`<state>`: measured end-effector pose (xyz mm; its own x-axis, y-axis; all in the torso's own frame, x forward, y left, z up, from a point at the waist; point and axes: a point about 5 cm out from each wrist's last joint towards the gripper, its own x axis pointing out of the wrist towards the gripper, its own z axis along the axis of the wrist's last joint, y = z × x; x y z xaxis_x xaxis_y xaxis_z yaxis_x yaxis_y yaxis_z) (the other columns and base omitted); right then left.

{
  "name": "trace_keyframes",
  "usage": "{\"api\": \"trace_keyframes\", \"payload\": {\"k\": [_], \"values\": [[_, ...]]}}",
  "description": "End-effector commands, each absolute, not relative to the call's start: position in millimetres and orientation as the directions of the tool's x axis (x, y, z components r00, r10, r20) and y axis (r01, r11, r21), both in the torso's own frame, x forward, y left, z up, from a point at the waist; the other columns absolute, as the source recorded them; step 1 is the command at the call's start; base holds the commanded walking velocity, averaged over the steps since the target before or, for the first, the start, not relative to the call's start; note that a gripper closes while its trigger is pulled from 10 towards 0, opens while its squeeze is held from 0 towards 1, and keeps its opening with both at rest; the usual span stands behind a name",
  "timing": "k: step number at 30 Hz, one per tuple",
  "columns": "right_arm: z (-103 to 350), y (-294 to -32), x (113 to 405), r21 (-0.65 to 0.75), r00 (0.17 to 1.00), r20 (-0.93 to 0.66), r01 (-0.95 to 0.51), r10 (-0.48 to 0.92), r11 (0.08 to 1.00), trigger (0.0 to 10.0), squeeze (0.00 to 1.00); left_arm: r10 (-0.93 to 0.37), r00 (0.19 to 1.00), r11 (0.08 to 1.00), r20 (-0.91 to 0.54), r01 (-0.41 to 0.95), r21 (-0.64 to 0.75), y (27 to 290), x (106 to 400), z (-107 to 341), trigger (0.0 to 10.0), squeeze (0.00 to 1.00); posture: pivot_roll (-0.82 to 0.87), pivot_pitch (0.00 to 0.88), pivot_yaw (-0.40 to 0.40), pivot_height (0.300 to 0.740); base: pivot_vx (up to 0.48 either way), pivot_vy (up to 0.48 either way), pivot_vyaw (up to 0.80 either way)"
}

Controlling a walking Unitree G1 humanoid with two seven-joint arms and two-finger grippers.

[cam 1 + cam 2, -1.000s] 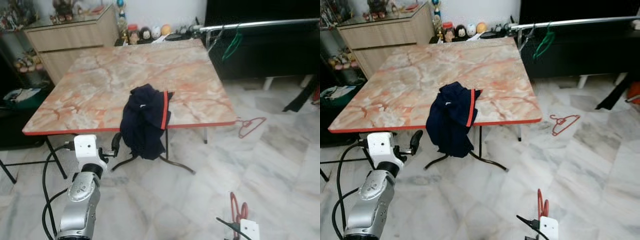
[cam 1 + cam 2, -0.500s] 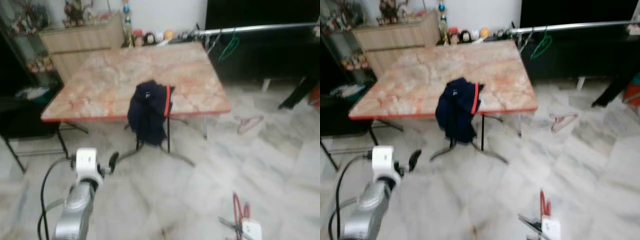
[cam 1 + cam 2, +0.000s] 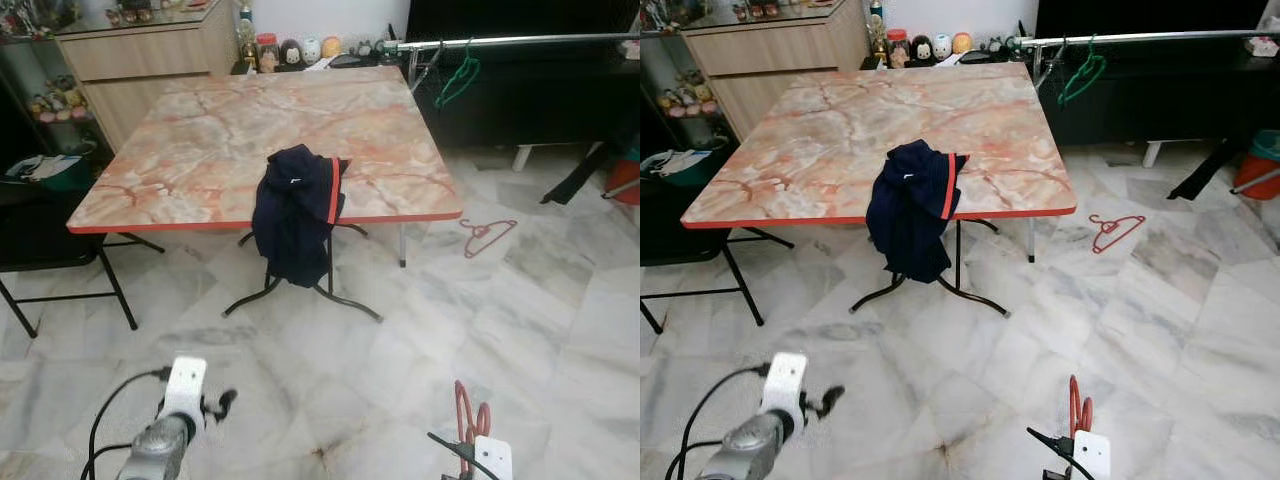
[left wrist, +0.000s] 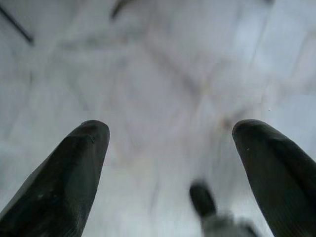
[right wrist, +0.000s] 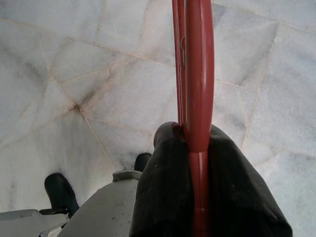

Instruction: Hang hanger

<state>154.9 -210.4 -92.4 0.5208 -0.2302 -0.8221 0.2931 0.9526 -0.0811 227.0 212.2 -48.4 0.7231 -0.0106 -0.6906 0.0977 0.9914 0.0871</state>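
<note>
The view now sits farther from the marble-patterned desk [image 3: 250,140], the open left claw [image 4: 168,163] is lower, and the right claw [image 5: 197,148] grips the red plastic hanger [image 3: 1077,405], far from the silver metal rail [image 3: 520,41] at upper right.

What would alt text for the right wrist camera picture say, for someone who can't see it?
Two black fingers of the robot's right gripper are clamped on a red hanger, which runs straight away from the camera. Behind it lies a pale marble floor.
</note>
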Motion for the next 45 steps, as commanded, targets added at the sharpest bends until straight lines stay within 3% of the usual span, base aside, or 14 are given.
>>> {"api": "trace_keyframes", "payload": {"k": [1,7,15,45], "values": [[-92,-209,155,-0.076,0.520,-0.821,0.307,-0.234,0.949,10.0,0.00,0.036,0.669,0.987,-0.742,0.090,0.129,224,210,-58,10.0,0.00,-0.16,0.000,0.055,0.740,0.000,0.000,0.00],[-93,-209,155,-0.078,0.519,-0.822,0.306,-0.235,0.949,10.0,0.00,0.052,0.626,0.992,-0.778,0.056,0.111,226,194,-69,10.0,0.00,-0.16,0.000,0.052,0.740,0.000,0.000,0.00],[-92,-209,155,-0.076,0.521,-0.821,0.305,-0.233,0.949,10.0,0.00,0.055,0.650,0.991,-0.758,0.058,0.121,219,205,-65,10.0,0.00,-0.16,0.000,0.058,0.740,0.000,0.000,0.00],[-92,-208,157,-0.076,0.522,-0.818,0.319,-0.242,0.945,10.0,0.00,0.038,0.634,0.988,-0.772,0.093,0.124,214,198,-70,10.0,0.00,-0.18,0.000,0.078,0.740,0.000,-0.343,0.00]]}}
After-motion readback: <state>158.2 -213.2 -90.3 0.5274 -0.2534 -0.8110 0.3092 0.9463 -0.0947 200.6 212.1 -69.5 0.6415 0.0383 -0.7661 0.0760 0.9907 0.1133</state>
